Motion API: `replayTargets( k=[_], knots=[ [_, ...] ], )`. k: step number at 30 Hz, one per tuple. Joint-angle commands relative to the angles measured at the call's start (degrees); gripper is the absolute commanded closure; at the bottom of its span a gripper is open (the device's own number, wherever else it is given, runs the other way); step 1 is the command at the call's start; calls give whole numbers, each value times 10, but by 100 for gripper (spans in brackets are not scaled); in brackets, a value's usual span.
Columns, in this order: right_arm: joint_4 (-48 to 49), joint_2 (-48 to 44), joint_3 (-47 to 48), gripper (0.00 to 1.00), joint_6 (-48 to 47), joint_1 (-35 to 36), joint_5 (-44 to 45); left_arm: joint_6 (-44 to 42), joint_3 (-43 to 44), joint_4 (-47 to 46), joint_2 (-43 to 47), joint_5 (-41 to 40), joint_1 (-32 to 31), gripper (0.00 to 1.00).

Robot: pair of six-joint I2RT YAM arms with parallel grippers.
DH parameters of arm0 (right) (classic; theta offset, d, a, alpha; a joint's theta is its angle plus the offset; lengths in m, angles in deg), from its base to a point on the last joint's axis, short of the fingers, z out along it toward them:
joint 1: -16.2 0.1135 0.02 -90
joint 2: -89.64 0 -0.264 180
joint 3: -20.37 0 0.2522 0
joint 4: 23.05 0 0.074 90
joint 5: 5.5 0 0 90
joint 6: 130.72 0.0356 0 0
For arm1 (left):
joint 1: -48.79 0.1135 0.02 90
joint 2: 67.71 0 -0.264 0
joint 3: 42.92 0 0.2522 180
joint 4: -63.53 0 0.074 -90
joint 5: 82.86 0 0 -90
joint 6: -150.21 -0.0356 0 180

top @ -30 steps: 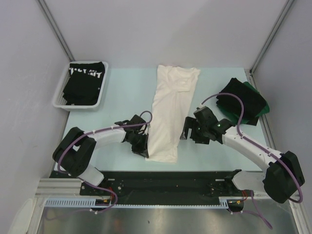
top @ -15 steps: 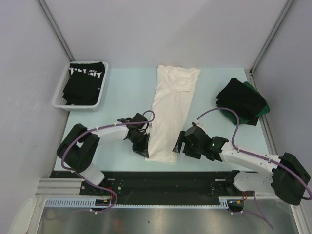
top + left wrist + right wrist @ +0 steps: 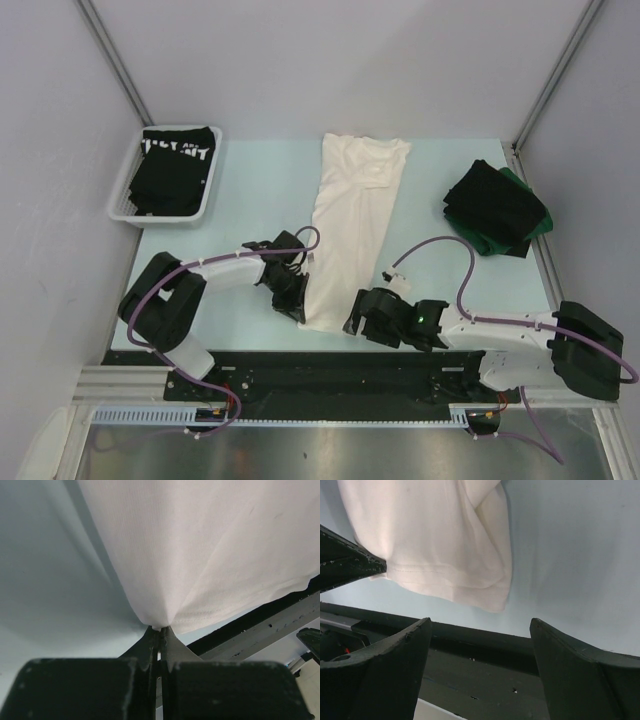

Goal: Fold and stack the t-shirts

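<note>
At the near edge of the table (image 3: 260, 190) both arms reach in toward the near hem of the white t-shirt (image 3: 350, 230). The left gripper (image 3: 301, 310) has its fingers pressed together on the near-left corner of that hem. In its wrist view the cloth (image 3: 200, 545) puckers to a point right at the gripper's tip (image 3: 160, 634). The right gripper (image 3: 352, 320) sits at the near-right corner with its fingers spread wide and nothing between them. From its wrist camera, the hem's corner (image 3: 490, 592) lies just beyond the fingertips (image 3: 415, 630) and apart from them, while the gap (image 3: 477, 625) frames the dark rail at the table's near edge.

The white t-shirt is folded into a long narrow strip running from the near edge to the far side, slightly left of the table's centre at its near end, with its collar end farthest away.

Farther off on the right, a plain black t-shirt (image 3: 495, 205) lies folded on top of a dark green t-shirt (image 3: 538, 218), whose edge shows on the right side of the pile.

At the far left stands a white mesh basket (image 3: 125, 208). It holds a black t-shirt with white lettering (image 3: 175, 165), which fills most of it.

Counted up there are four t-shirts: one white, one black with lettering, one plain black and one dark green. There is one basket, and two grippers.
</note>
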Motion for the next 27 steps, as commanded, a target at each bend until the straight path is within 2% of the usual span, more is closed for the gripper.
replayTargets(
  k=[1, 6, 14, 15, 17, 20, 21, 24, 27],
  knots=[
    [1, 1, -1, 16, 40, 8, 47, -16, 9, -27, 10, -12, -2, 100],
    [5, 0, -4, 16, 37, 15, 65, -14, 1, -30, 22, -8, -2, 100],
    [69, 74, -10, 19, 33, 18, 66, -10, -21, -30, 51, -13, -2, 100],
    [75, 81, -11, 25, 30, 20, 65, -10, -22, -30, 53, -13, -2, 100],
    [90, 99, -13, 30, 31, 23, 62, -10, -22, -28, 58, -14, -2, 100],
    [100, 114, -14, 52, 33, 26, 57, -8, -21, -26, 60, -16, -2, 100],
    [101, 115, -14, 66, 35, 27, 55, -8, -22, -26, 61, -16, -2, 100],
    [95, 116, -14, 85, 39, 28, 50, -7, -22, -26, 62, -15, -2, 100],
    [80, 98, -14, 90, 40, 28, 49, -5, -25, -26, 65, -16, -2, 100]
  ],
)
